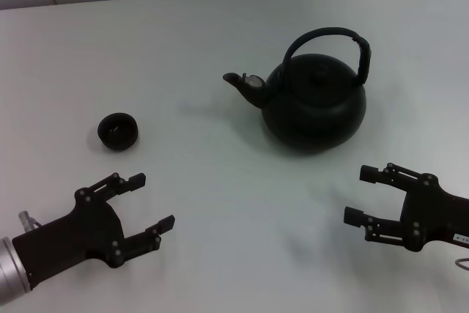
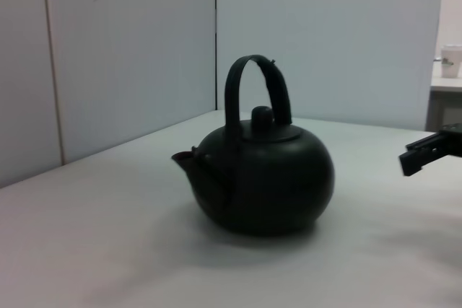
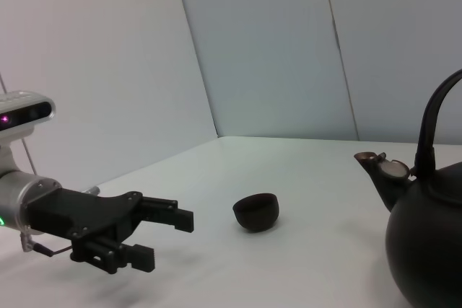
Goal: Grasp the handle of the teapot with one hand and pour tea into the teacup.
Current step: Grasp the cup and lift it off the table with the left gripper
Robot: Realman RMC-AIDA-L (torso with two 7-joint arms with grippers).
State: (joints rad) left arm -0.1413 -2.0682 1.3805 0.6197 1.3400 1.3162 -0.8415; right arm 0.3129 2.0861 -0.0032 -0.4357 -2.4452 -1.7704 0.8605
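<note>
Both the left gripper (image 1: pixel 150 201) and right gripper (image 1: pixel 360 194) hover wide-fingered, the teapot (image 1: pixel 314 100) cut off in the right wrist view.

Lying bare and white, table (image 1: pixel 205 254), carrying teapot (image 1: pixel 314 108) standing upright toward the right and teacup (image 1: pixel 118 130) sitting well apart on the left

Matte black teapot (image 1: pixel 315 108), black teacup (image 1: pixel 118 130) — white table (image 1: pixel 220 218).

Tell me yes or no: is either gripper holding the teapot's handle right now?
No: the handle arches free over the teapot, while the left gripper and right gripper sit open, well short of it.
</note>
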